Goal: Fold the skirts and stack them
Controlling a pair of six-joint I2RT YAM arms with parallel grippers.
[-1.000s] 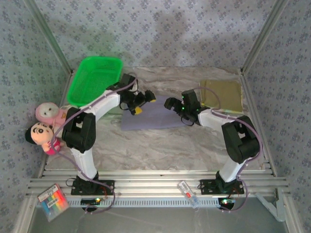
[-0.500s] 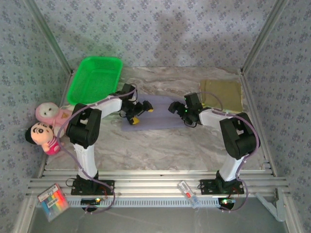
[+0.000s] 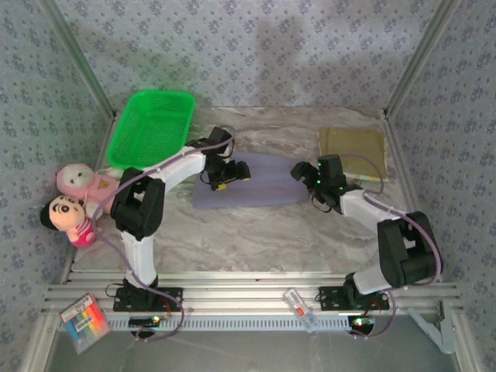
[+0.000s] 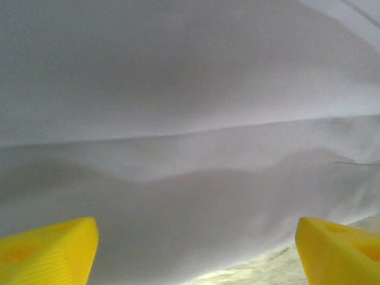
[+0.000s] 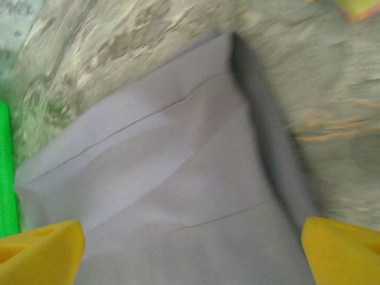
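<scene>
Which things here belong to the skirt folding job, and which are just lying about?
Job:
- lavender skirt, spread mid-table
- olive skirt, folded at the right rear

Lying about:
- green basket
- two plush dolls
- coloured packet on the front rail

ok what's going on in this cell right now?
Two arms are folding skirts. Both are low at the lavender-grey skirt lying mid-table: the left gripper over its left part, the right gripper near its right edge, both open with nothing pinched yet. An olive skirt sits folded at the back right. A green basket stands at the back left.
</scene>
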